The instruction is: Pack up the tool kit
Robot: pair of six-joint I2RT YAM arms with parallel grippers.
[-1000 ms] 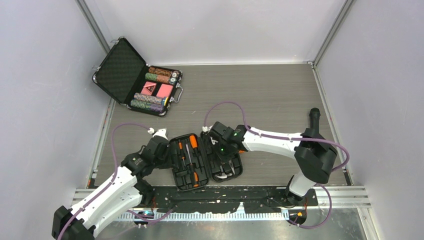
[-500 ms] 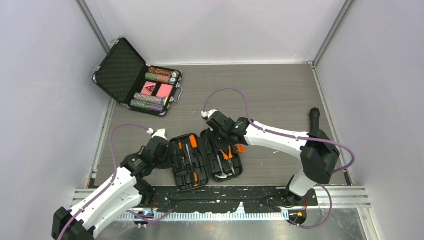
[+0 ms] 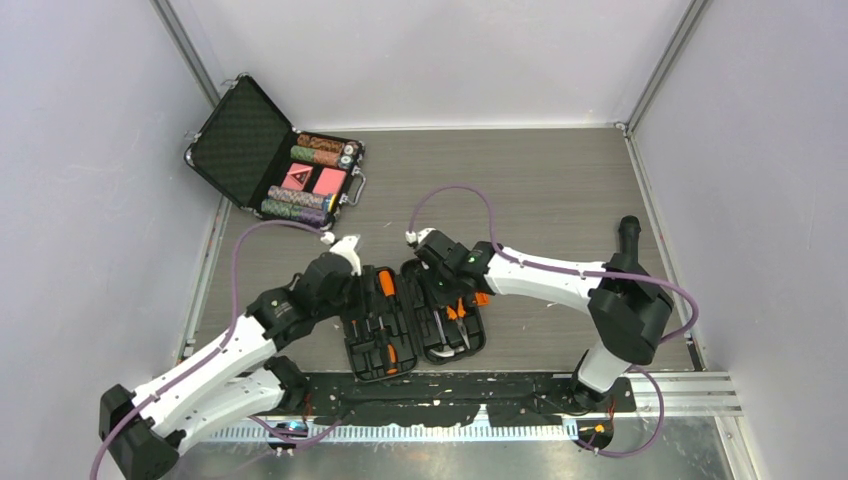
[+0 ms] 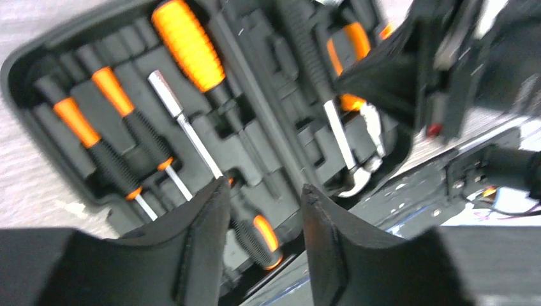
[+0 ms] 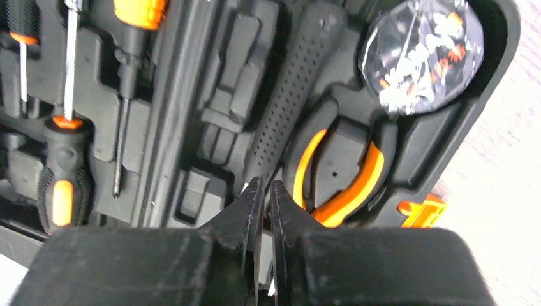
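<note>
Tool kit [image 3: 412, 320] open; seemingly wooden table [image 3: 540, 180], white walls [image 3: 420, 50].

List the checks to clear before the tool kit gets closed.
1. The tool kit lies open flat: ok.
2. The pliers sit in their slot: ok.
3. The screwdrivers sit in their slots: ok.
4. The right gripper is shut and empty: ok.
5. The left gripper is open and empty: ok.
6. Closing path is free: not ok, both grippers hang over the open halves.

Bright, even light overhead; the tool kit [image 4: 252, 137] shows clearly in both wrist views.
</note>
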